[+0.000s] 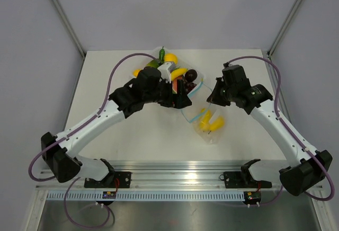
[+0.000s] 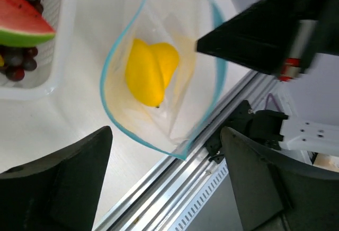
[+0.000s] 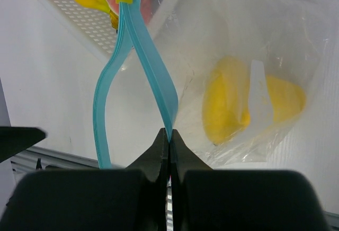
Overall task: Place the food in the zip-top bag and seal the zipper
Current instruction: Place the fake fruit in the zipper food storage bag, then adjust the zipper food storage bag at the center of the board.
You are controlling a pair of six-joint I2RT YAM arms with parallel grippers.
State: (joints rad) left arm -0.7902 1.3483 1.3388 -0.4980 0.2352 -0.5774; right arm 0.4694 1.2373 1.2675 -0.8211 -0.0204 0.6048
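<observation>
Thin, floppy and slippery, the bag (image 1: 205, 121) lies center-right with 2 pieces of yellow food (image 2: 148, 72) inside. The right gripper (image 3: 168, 138) pinches its zipper (image 3: 153, 77), probably the stiffest hold; the left gripper (image 2: 165, 141) hangs spread and empty above.

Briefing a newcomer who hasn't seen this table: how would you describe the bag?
On the white table, look just right of the white fruit tray. The bag lies there: the only see-through thing, with a light-blue strip round its open mouth and yellow fruit inside.
</observation>
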